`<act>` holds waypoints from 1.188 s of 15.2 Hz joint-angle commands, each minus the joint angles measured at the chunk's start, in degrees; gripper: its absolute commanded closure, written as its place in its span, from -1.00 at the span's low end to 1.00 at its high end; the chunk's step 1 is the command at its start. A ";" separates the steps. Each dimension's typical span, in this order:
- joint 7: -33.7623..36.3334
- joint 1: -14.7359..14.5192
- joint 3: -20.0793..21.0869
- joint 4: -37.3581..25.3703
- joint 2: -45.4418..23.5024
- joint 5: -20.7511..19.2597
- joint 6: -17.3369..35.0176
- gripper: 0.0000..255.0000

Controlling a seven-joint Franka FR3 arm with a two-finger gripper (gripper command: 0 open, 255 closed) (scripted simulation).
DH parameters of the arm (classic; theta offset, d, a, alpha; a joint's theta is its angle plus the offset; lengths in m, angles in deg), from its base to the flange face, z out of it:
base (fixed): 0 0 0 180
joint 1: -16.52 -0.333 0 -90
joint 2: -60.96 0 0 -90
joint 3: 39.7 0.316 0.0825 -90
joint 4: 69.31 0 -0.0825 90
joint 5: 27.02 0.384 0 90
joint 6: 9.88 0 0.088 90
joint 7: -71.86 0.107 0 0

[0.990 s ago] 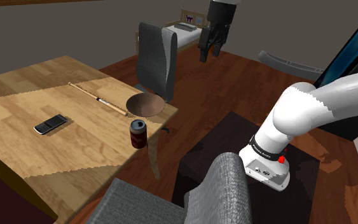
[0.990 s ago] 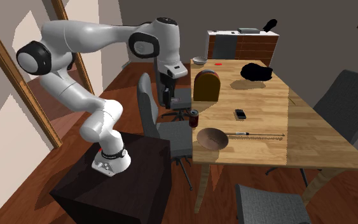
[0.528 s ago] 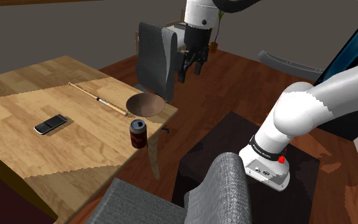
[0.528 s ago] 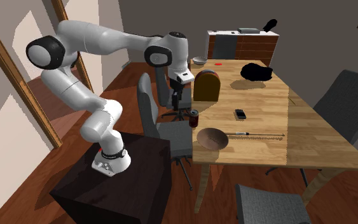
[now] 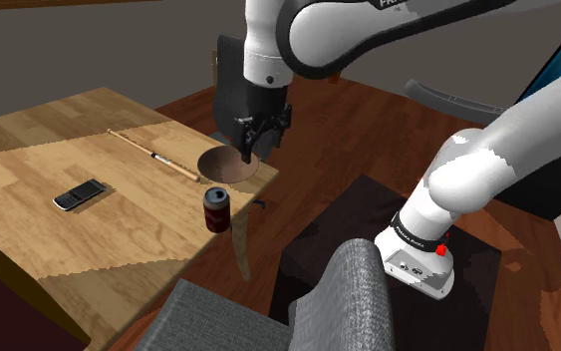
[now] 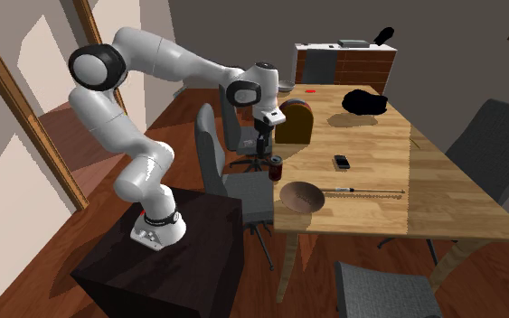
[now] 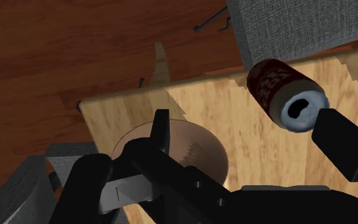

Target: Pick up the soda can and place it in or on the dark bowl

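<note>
Soda can (image 5: pixel 216 209) is recorded upright on the wooden table (image 5: pixel 119 239), near its edge, just beside the dark bowl (image 5: pixel 226 165) and not touching it. The can's body is dark red with pale lettering, which cannot be read. Dark lettering on the arm is cut off at the shoulder view's top edge. The gripper (image 5: pixel 251 148) is positioned above the table near bowl and can. Its 2 fingers (image 7: pixel 343 137) are spread wide and nothing is clasped. 1 phone (image 5: pixel 79 194) and 1 thin stick (image 5: pixel 153 155) are noted farther along the table.
</note>
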 commanded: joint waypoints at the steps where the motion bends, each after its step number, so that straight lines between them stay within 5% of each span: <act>1: 3.10 0.38 2.58 -0.96 -3.61 -0.91 2.86 -1.00; 5: 10.73 1.71 7.96 -4.30 -12.81 -5.50 8.34 -1.00; 9: 20.51 2.16 11.89 -8.96 -23.68 -14.09 12.50 -1.00; 18: 24.14 1.47 11.54 -7.10 -28.97 -18.91 18.28 -1.00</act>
